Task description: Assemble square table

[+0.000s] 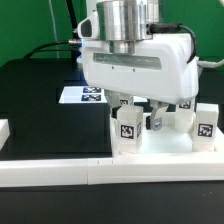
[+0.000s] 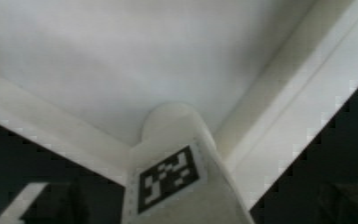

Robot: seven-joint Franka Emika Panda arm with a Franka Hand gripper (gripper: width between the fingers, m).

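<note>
A: Arm low over the white plastic square tray-like table top (image 1: 160,148), which lies on the black bench (image 1: 40,100) against the long white border rail (image 1: 60,172) at the front. Tool (image 1: 141,110) straddles a short white tagged block leg (image 1: 127,128) standing upright at the top's near corner; its jaws stand apart, clamped on nothing.

B: The wrist view shows the leg (image 2: 172,165) from close up, tag facing the camera, the tray's raised rim (image 2: 274,90) running behind it. Whether the leg is fully seated in its socket cannot be told.

A: Risk, as judged: if it is only loosely seated, a finger brushing it on the way up could tilt or topple it.

B: Another tagged leg (image 1: 205,122) stands at the exterior view's right; a sideways exit might clip it.
</note>
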